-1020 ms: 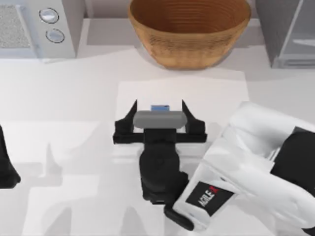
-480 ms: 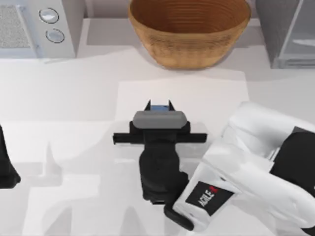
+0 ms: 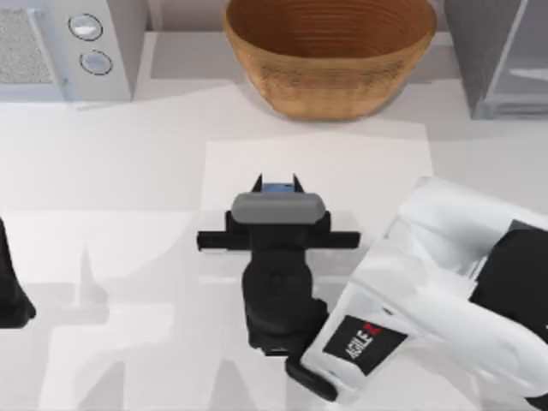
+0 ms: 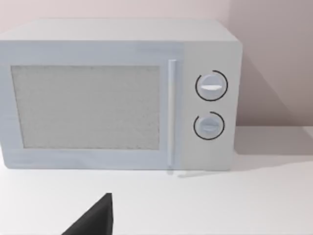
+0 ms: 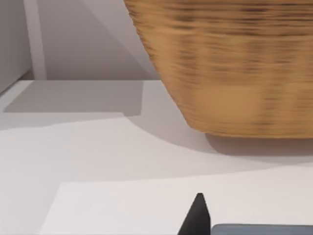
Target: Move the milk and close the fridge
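The right gripper [image 3: 277,181] was clamped on the milk [image 3: 277,187] mid-table, before the bowl [image 3: 330,53]; the left gripper's [image 3: 13,295] state was indeterminable.

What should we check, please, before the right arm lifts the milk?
1. Right gripper closed on the milk: ok.
2. Milk centred between the fingers: ok.
3. How deep the grip sits on the carton: cannot tell.
4. Path to the fridge, past the bowl: ok.
5. Fridge door position: cannot tell.
6. Left gripper parked at the table's left edge, out of the way: ok.
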